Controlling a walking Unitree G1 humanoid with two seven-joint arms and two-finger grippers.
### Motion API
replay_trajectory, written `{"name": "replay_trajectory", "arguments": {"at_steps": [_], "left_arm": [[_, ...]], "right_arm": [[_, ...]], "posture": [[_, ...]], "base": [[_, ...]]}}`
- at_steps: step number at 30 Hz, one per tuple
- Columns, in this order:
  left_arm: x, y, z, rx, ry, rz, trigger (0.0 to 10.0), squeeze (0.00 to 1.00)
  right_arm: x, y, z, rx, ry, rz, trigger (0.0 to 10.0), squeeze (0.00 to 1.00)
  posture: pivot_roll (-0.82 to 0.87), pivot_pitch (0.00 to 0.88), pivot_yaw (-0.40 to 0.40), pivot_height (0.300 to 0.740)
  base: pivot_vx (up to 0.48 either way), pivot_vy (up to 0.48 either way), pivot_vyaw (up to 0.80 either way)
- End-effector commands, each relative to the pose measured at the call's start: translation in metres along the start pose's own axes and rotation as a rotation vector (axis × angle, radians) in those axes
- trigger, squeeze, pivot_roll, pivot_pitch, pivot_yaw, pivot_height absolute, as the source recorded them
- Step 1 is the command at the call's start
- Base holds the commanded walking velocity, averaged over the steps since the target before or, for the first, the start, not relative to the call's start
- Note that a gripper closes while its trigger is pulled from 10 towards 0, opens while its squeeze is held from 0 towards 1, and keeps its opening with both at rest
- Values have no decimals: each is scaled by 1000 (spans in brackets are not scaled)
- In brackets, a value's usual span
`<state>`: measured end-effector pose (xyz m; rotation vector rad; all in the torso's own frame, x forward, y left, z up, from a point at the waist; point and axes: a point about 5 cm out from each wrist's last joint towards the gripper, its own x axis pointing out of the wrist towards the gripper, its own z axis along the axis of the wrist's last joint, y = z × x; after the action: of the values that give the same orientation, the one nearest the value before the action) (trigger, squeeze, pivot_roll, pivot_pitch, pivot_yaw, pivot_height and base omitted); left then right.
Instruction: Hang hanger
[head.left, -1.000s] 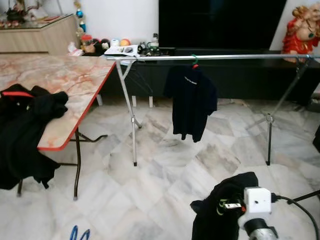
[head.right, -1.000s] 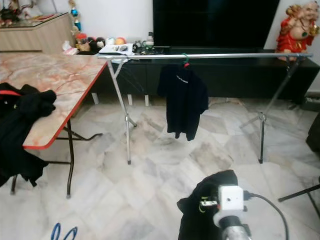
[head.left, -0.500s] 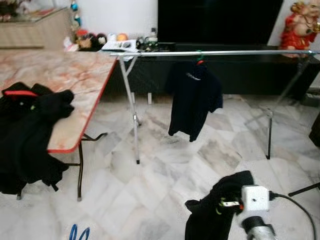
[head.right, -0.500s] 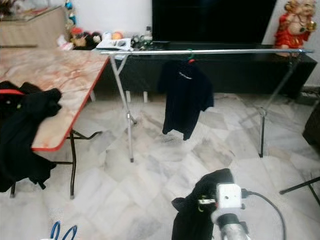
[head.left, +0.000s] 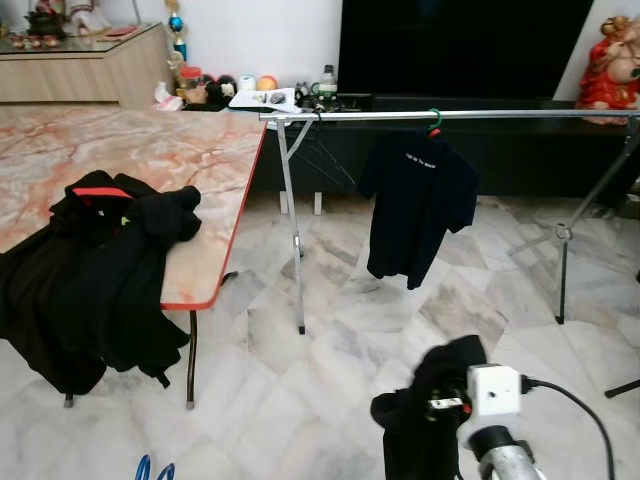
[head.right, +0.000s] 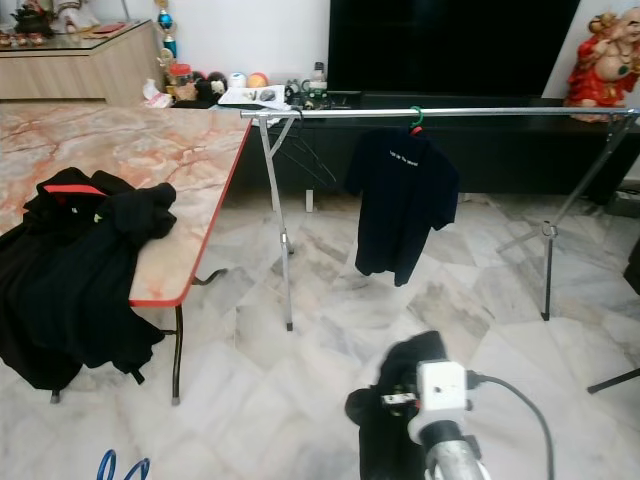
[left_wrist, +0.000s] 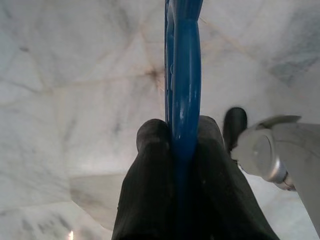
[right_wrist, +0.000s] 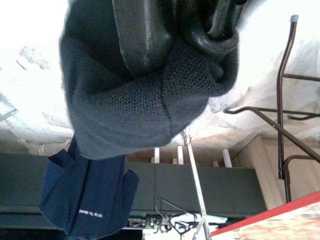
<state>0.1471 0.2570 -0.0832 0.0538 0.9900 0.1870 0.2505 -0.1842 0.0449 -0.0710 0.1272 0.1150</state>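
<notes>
A steel clothes rail (head.left: 470, 116) on folding legs stands ahead of me. A dark navy polo shirt (head.left: 418, 205) hangs from it on a green hanger (head.left: 434, 121). Low at the right, my right gripper (right_wrist: 175, 30) is shut on a bunched black garment (head.left: 425, 425), which hides most of its fingers. In the left wrist view my left gripper (left_wrist: 184, 150) is shut on a blue hanger (left_wrist: 185, 75), held edge-on over the marble floor. The tip of the blue hanger (head.left: 153, 468) peeks in at the bottom left of the left eye view.
A marble-patterned folding table (head.left: 150, 150) with a red edge stands at the left, with a pile of black clothes (head.left: 95, 260) draped over its near edge. Bare wire hangers (head.left: 325, 165) hang at the rail's left end. A dark TV cabinet (head.left: 520, 150) and a red statue (head.left: 612, 60) stand behind.
The camera has swung left, so the table, rail and shirt sit further right in the picture. Both grippers keep their hold, and the black garment hangs as before.
</notes>
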Motion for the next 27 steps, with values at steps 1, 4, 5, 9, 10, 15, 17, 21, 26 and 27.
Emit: {"name": "replay_trajectory", "arguments": {"at_steps": [1,4,5,9,10,15,17,21,26,27], "left_arm": [[0,-2,-5,18,24,-10,10000,0],[0,-1,-5,20,24,-10,10000,0],[0,-1,-5,20,24,-10,10000,0],[0,-1,-4,22,22,-10,10000,0],[0,-1,-3,22,21,-9,10000,0],[0,-1,-2,18,17,-9,10000,0],[0,-1,-2,18,18,-10,10000,0],[0,0,-2,16,19,-8,10000,0],[0,0,-2,12,18,-5,10000,0],[0,0,-2,11,18,-5,10000,0]], "right_arm": [[-2,-6,6,-19,-35,-16,10000,0],[-2,-4,5,-14,-33,-15,10000,0],[-2,-4,5,-14,-33,-15,10000,0],[-2,-4,5,-1,-32,-21,10000,0],[-1,-4,5,1,-34,-24,10000,0],[0,-4,6,6,-38,-30,10000,0],[0,-3,7,9,-40,-30,10000,0],[1,-3,7,13,-41,-31,10000,0],[2,-3,7,15,-42,-31,10000,0],[2,-3,7,15,-42,-31,10000,0]], "posture": [[29,0,34,740],[31,0,36,740],[31,0,36,740],[32,0,40,740],[35,5,41,740],[37,12,39,740],[41,14,41,740],[43,20,41,740],[49,23,41,740],[49,23,41,740]], "base": [[0,341,0],[0,339,0],[0,337,0],[0,340,0],[0,341,0],[0,341,0],[0,339,0],[0,339,0],[0,341,0],[0,337,0]]}}
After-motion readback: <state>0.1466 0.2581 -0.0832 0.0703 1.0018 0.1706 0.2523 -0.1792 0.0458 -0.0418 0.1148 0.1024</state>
